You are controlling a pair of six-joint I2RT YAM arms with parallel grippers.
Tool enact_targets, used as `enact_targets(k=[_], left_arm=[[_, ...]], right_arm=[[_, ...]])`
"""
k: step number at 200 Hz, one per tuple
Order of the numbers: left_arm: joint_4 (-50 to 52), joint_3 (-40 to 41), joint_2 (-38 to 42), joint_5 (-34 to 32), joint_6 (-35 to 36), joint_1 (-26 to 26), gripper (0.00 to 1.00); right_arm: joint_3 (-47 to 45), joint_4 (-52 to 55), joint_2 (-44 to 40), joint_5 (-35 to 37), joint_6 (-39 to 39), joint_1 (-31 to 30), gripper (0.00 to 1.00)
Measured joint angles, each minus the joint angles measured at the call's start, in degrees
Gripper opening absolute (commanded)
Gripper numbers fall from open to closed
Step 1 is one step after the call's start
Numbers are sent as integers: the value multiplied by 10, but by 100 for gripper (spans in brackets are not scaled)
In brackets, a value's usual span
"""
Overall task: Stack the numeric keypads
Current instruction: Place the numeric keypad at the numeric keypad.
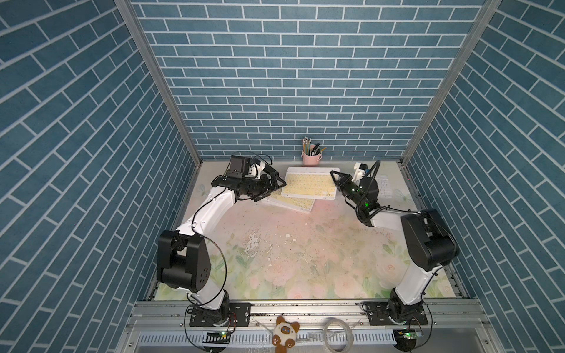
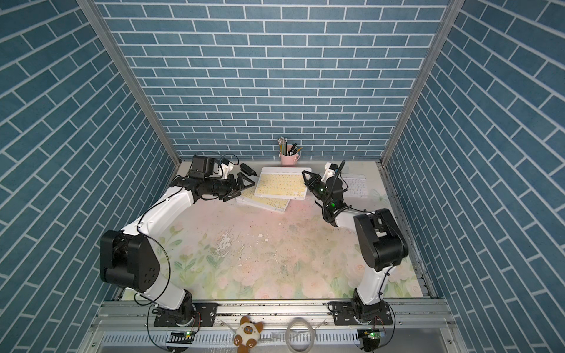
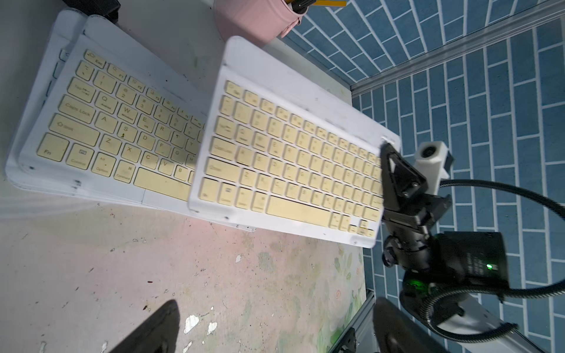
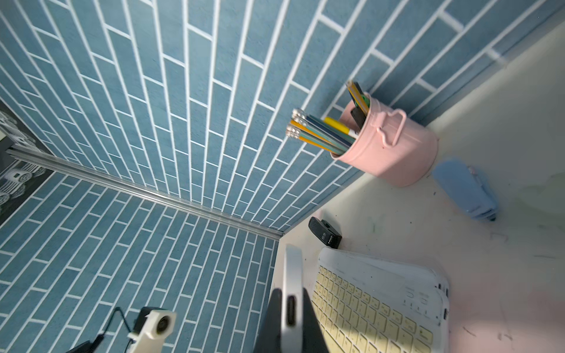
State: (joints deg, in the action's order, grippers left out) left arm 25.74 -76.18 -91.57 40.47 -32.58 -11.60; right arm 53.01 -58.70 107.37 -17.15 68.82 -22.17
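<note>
Legends read clearly on the lower stacked keypad [image 3: 122, 122]: Esc, Caps Lock, Fn, Control, Option, Command and the letter rows. Those on the upper keypad [image 1: 310, 183] are blurred. The upper keypad is held in the air above the stack's right part at the rear of the surface [image 1: 290, 259], long axis roughly along the back wall, space-bar row nearest the robot. The stack beneath is skewed to it. The right end effector [image 1: 332, 173] clamps the upper keypad's right short edge. The left end effector [image 1: 273, 189] is spread open by the stack's left end.
</note>
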Motion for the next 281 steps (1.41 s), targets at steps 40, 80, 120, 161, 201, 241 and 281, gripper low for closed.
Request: enact_targets(k=[40, 80, 120, 161, 201, 241, 281], left_arm=[[-2, 14, 0, 4, 5, 17, 100], [0, 20, -4, 12, 13, 19, 100], [0, 20, -14, 16, 21, 21, 100], [1, 29, -19, 19, 26, 21, 100], [1, 29, -20, 21, 26, 21, 99], [0, 29, -20, 23, 27, 21, 99], [0, 30, -20, 23, 27, 21, 100]], right_arm=[[49, -92, 110, 17, 16, -34, 0], [89, -142, 167, 46, 17, -56, 0], [113, -158, 211, 80, 20, -67, 0], [110, -160, 232, 111, 43, -73, 0], [95, -171, 232, 132, 52, -78, 0], [70, -176, 232, 146, 73, -89, 6], [68, -169, 232, 148, 81, -90, 21]])
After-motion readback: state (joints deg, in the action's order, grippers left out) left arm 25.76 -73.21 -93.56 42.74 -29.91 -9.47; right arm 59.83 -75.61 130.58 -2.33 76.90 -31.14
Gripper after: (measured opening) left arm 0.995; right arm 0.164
